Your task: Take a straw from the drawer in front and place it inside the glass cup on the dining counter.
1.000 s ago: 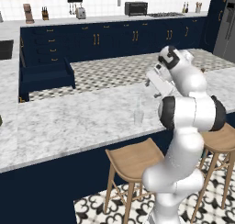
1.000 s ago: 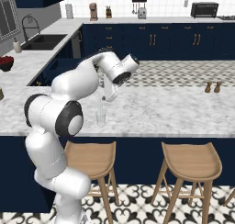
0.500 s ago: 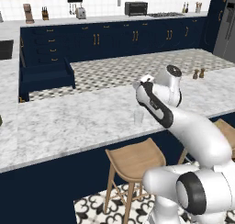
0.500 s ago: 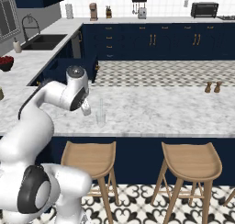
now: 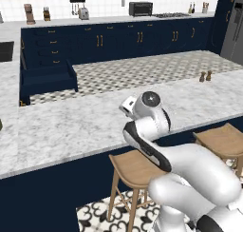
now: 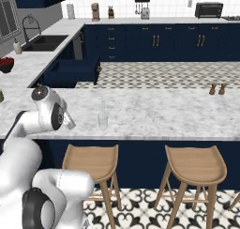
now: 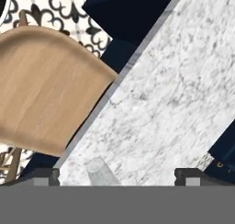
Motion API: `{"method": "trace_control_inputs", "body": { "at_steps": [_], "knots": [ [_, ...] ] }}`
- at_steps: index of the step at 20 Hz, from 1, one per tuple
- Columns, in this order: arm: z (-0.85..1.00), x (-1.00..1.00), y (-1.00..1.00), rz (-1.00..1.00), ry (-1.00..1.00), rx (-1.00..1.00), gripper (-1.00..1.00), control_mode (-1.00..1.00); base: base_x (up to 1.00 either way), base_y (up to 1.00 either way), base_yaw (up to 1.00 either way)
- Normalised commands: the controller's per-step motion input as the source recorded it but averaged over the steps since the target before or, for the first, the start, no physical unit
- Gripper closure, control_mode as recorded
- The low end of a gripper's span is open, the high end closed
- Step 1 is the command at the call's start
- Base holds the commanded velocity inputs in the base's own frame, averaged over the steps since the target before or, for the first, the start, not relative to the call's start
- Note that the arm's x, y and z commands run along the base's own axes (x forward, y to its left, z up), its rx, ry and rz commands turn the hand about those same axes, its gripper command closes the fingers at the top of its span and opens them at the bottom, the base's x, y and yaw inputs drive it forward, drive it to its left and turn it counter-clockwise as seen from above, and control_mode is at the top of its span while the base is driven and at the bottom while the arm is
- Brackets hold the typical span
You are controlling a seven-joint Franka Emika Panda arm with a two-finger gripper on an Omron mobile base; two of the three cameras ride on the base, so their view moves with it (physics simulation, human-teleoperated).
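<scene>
On the veined marble dining counter (image 6: 154, 111) stands the clear cylindrical glass cup (image 6: 102, 120); the jaws gape wide, empty.

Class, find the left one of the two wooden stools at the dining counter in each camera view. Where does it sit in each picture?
Left base view: stool, lower centre, left of the arm.
Right base view: lower left of centre.
Hand view: left half, seat from above.
Shared landmark: the dining counter, whose marble edge borders the stool.
</scene>
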Motion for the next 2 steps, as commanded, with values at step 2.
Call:
{"method": "trace_control_inputs", "body": {
  "at_steps": [2],
  "knots": [
    [0.0,0.04,0.27,0.01,0.18,-0.04,-1.0,-1.0,0.0,0.0,0.0]
  ]
}}
